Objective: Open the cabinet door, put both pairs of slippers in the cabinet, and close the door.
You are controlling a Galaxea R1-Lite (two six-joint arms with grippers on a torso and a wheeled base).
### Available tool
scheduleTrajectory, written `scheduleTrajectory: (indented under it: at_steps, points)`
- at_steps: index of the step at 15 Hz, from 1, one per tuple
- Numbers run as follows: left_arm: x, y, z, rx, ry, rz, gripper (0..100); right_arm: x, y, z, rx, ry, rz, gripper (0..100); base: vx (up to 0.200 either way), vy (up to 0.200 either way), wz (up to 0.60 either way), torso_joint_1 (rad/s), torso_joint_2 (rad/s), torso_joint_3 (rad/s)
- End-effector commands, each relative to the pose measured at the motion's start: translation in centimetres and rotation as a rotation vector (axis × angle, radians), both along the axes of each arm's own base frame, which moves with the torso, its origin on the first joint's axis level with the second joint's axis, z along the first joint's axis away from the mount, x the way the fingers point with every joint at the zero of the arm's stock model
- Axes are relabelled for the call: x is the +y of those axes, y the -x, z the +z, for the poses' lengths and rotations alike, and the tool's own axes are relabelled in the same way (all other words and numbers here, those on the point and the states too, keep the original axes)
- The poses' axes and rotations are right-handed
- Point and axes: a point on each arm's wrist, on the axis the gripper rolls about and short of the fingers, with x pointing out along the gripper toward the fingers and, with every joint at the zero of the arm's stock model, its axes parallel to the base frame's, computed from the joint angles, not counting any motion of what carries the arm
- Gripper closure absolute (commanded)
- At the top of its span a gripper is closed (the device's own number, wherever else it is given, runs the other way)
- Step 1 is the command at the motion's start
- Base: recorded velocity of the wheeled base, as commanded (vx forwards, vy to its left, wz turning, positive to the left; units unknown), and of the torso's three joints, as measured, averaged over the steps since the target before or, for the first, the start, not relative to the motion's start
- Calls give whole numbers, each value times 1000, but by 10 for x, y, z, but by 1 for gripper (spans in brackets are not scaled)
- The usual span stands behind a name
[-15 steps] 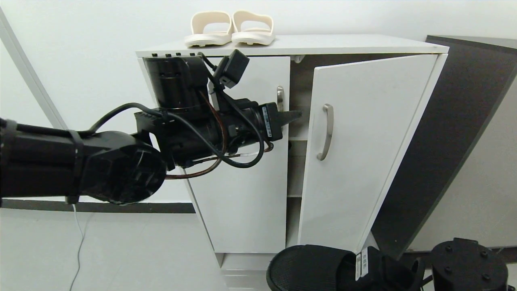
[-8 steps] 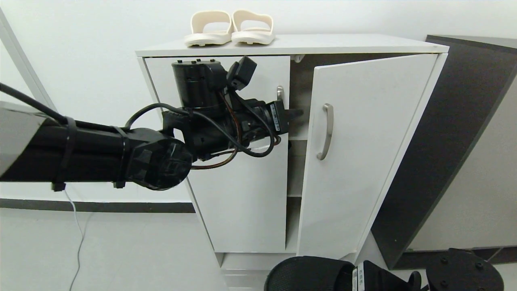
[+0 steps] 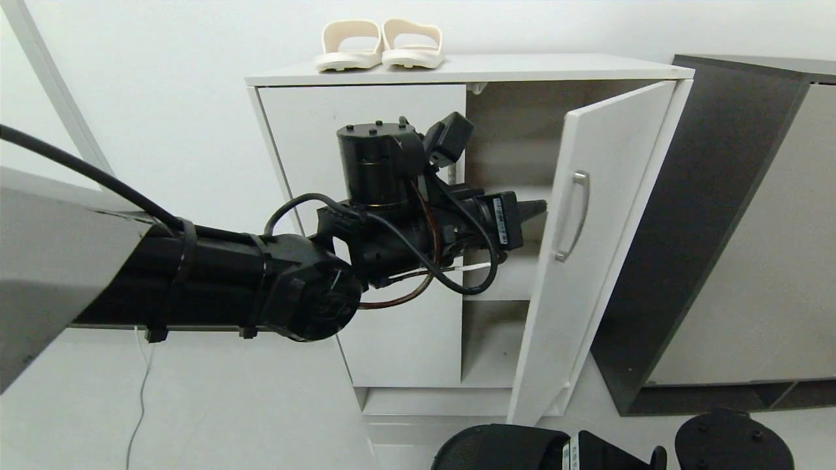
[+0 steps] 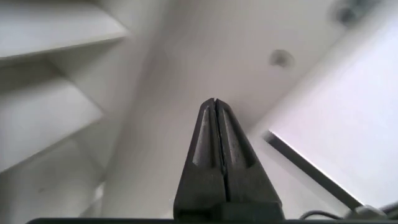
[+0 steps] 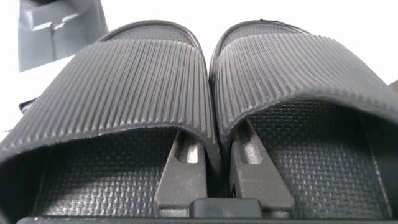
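The white cabinet [image 3: 366, 72] has its left door [image 3: 307, 150] closed and its right door [image 3: 607, 215] swung about halfway out, with a metal handle [image 3: 573, 215]. My left gripper [image 3: 539, 207] is shut and empty, its tip against the inner side of the right door near the free edge. In the left wrist view the left gripper [image 4: 214, 104] points at that white inner panel. Cream slippers [image 3: 379, 44] lie on the cabinet top. Black slippers [image 3: 499, 447] hang low in front of the cabinet. My right gripper [image 5: 217, 165] is shut on the two adjoining side walls of the black slippers [image 5: 143, 87].
Shelves [image 3: 499, 297] show inside the opened right half, also seen as shelves [image 4: 43, 37] by the left wrist. A grey cabinet with a dark side panel [image 3: 718, 215] stands close to the right of the open door. A thin cable [image 3: 140, 391] runs down to the floor at left.
The right door has swung wider open, with my left gripper moving rightward against its inner side. The head view has shifted a little. The black slippers have sunk lower in the picture.
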Motion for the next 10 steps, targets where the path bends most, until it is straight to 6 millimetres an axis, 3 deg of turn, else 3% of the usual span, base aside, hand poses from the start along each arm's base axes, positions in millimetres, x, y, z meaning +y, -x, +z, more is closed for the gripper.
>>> scheduleTrajectory:
  at_steps: [1, 6, 8, 10]
  points:
    - [-7, 9, -2, 0, 0, -28, 100, 0, 1, -2, 2, 7, 6, 100, 0, 0, 0, 0, 0, 0]
    - [-5, 10, -9, -3, 5, -20, 100, 3, 0, 0, -3, 0, 5, 100, 0, 0, 0, 0, 0, 0]
    - [20, 2, -3, -6, 8, 95, 100, 12, -11, 8, -16, -34, -64, 100, 0, 0, 0, 0, 0, 0]
    - [71, 3, 21, -37, 28, 281, 100, 31, -37, 7, -44, -35, -383, 100, 0, 0, 0, 0, 0, 0]
